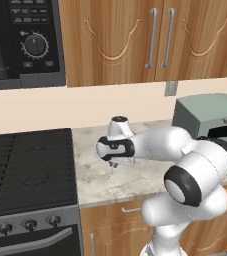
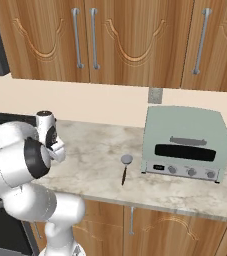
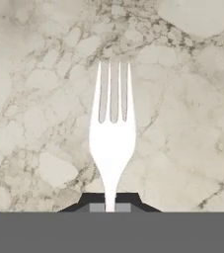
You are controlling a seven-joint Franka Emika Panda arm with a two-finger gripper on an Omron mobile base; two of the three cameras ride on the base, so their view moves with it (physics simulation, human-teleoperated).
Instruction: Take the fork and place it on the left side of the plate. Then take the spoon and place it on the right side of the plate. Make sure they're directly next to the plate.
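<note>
Jaws (image 3: 110, 206) closed on the fork (image 3: 112, 133), gripping its handle; 4 tines point away from the hand, over the marbled desk (image 3: 39, 89). Left base view: fork hangs below the hand, above the desk and just right of the stove (image 1: 30, 170). Spoon (image 2: 125, 167) lies flat on the desk, left of the toaster oven (image 2: 187, 145) and well apart from the fork.

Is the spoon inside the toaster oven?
No, the spoon lies on the marble counter, just left of the toaster oven.
</note>
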